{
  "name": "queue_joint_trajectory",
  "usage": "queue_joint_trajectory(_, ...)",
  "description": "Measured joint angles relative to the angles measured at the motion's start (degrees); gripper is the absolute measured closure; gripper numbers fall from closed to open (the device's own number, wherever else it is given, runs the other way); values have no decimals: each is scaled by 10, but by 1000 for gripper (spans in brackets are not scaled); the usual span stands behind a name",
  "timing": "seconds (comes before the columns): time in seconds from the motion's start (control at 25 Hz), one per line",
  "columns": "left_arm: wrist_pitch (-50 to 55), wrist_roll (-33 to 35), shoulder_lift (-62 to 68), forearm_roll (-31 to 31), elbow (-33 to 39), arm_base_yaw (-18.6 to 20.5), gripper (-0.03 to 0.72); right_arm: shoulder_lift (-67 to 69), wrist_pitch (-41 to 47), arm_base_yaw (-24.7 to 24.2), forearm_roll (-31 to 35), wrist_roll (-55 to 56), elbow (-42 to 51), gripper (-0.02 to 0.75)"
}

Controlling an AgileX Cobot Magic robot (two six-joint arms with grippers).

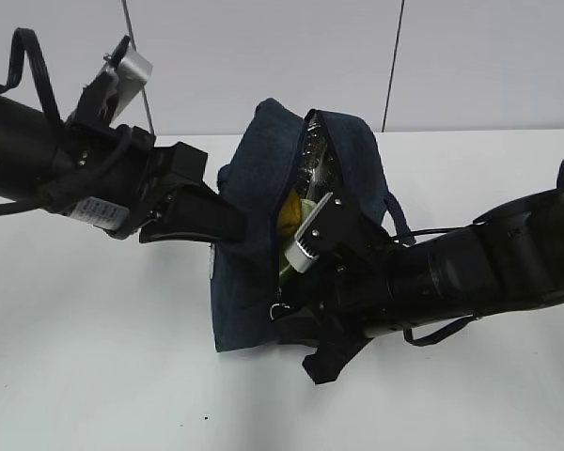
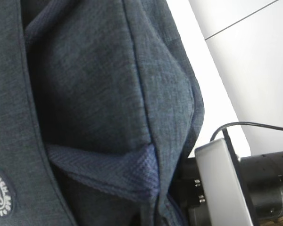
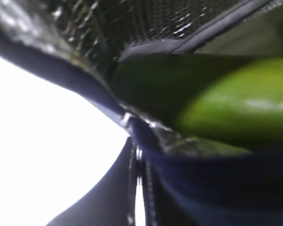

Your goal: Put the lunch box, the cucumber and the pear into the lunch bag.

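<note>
Unzipped navy lunch bag [image 1: 254,235], cucumber [image 3: 240,110] + prob. pear [image 1: 289,214] inside

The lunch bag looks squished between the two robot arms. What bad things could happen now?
1. The left claw is pinching the lunch bag fabric. If that grip slips, the opening may sag shut.
2. The right claw sits at the bag's mouth, close to the zipper ring. Pulling back, it might snag the rim and tip the bag.
3. The cucumber and the pear lie near the opening, so a tug could roll them out.
</note>
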Motion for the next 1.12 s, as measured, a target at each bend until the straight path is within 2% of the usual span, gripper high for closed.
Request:
queue_joint_trajectory(0.56,-7,0,0,6,0,0,704,-48,44,0,-117,132,0,732)
queue_joint_trajectory(0.96,-14,1,0,30,0,0,701,-110,45,0,-134,164,0,732)
queue_joint_trajectory(1.12,-20,2,0,48,0,0,673,-129,44,0,-138,164,1,732)
